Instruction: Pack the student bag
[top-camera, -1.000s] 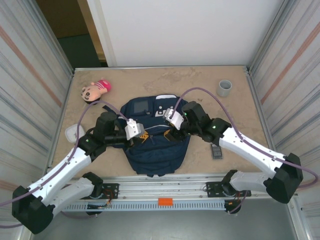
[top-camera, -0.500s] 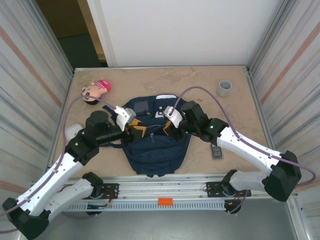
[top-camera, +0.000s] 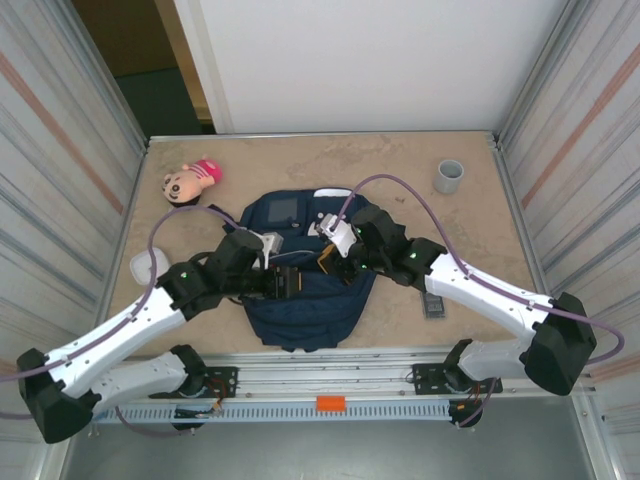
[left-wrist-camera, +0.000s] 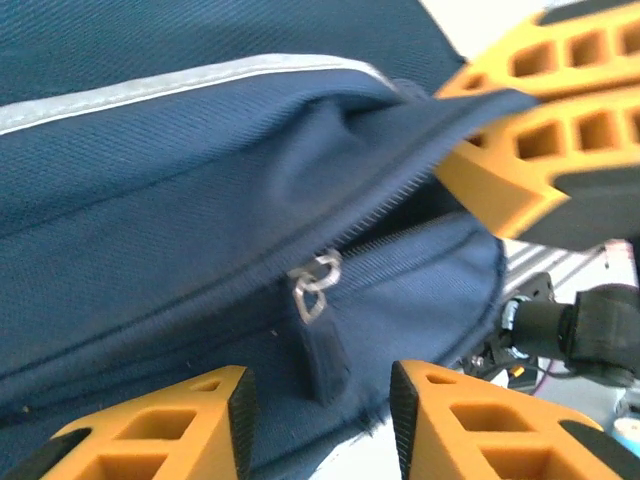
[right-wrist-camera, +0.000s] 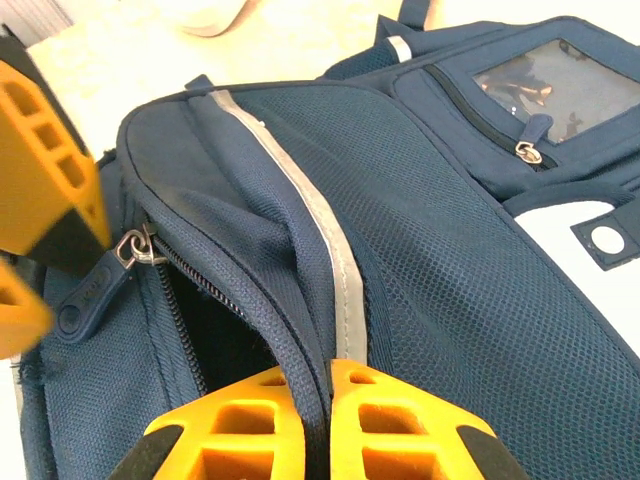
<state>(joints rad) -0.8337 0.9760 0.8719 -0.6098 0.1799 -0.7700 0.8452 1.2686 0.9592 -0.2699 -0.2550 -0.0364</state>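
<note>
Unzipping stage I'd say: right gripper pinches the navy fabric backpack flap, left gripper, spread, should grab the dark zipper pull.

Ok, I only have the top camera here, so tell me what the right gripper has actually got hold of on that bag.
Observer: On its wrist camera the right gripper is shut on the bag, pinching the fabric edge that runs along the zip.
Operator: Now tell me whether the zip is open there.
Observer: Partly. A dark gap shows just beside the pinched edge.
Operator: Report the left gripper too.
Observer: The left gripper is open. The zip pull hangs lined up between its fingers, not clamped.
</note>
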